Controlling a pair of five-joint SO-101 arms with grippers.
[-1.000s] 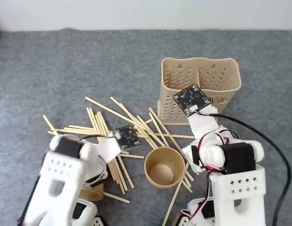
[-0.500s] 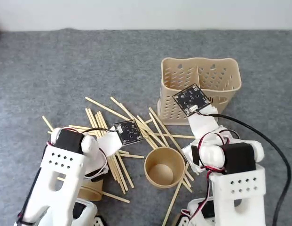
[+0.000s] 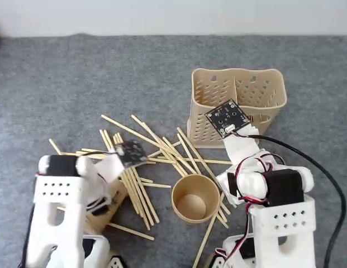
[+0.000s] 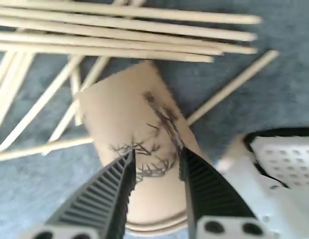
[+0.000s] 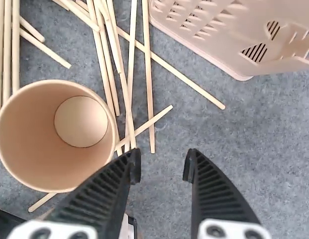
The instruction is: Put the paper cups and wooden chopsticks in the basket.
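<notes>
The left hand (image 4: 156, 157) hung, spread apart, just over a paper cup (image 4: 124, 119) that lay on its side among the wooden chopsticks (image 3: 141, 133). The right hand (image 5: 162, 158), also apart, was above the grey worktop (image 3: 78, 78) beside an upright cup (image 5: 25, 144), near the basket (image 3: 209, 92).

Two paper cups are sitting on the counter (image 3: 78, 72): an upright cup (image 3: 194, 199) and a cup (image 4: 139, 149) lying on its side. One basket (image 3: 204, 120) is standing there, showing two compartments, and well over a dozen wooden chopsticks (image 5: 147, 74) are lying overlapped, defying an exact count
</notes>
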